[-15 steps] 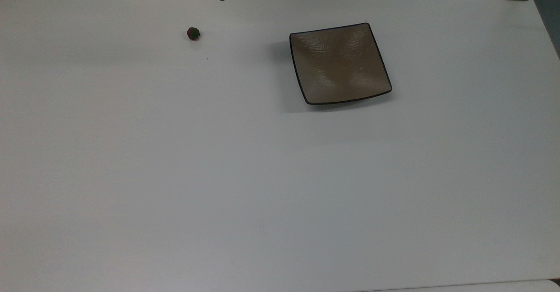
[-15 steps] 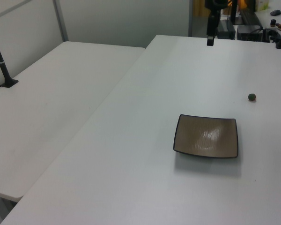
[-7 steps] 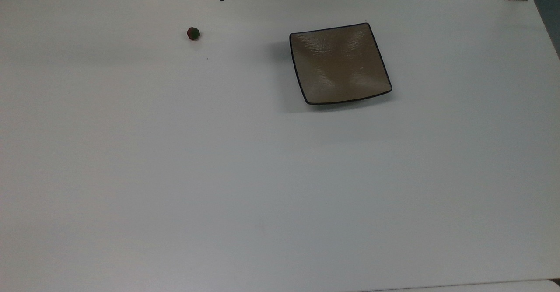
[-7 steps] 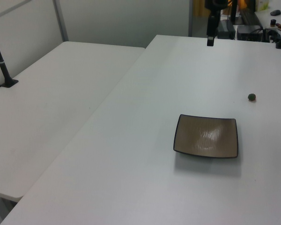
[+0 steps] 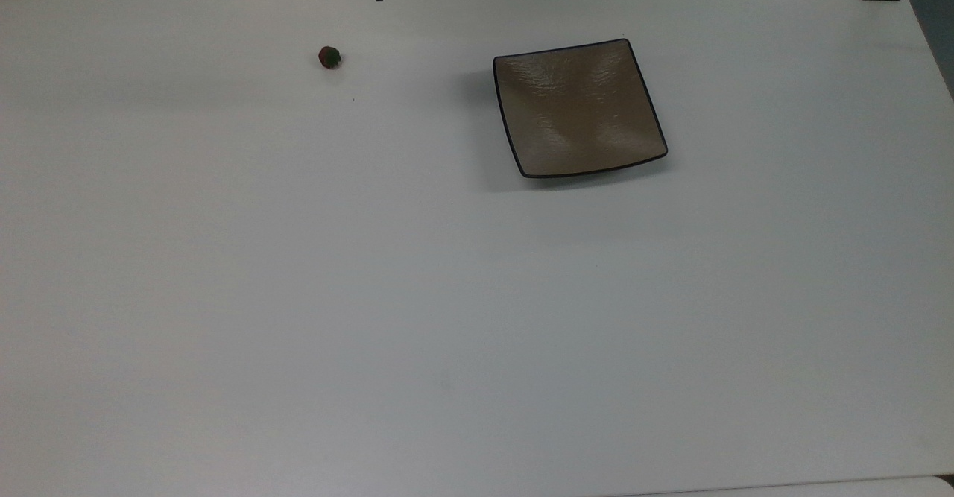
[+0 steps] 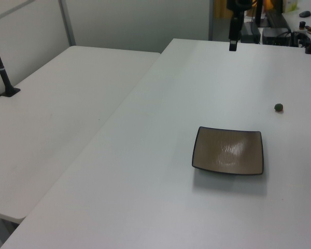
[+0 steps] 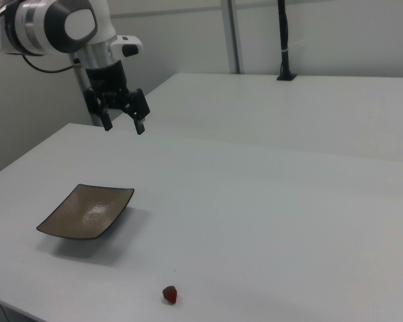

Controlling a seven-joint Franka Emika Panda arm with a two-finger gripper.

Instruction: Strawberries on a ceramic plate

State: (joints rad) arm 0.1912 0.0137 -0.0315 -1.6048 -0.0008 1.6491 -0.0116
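Nothing of the task looks done yet. High over the white bench point(image 7: 269, 201), the end effector point(image 7: 123, 123) hangs with its fingers spread apart and nothing between them. Below it and toward the right view's lower left, the square ceramic plate point(image 7: 62, 222) lies bare. Farther off, the strawberry point(image 7: 170, 294) sits alone, well apart from both; grasping, carrying and placing all remain.

Gripper point(image 7: 123, 124) spread open above white table point(image 7: 269, 201), brown plate point(image 7: 86, 212) empty, strawberry point(image 7: 170, 294) near edge
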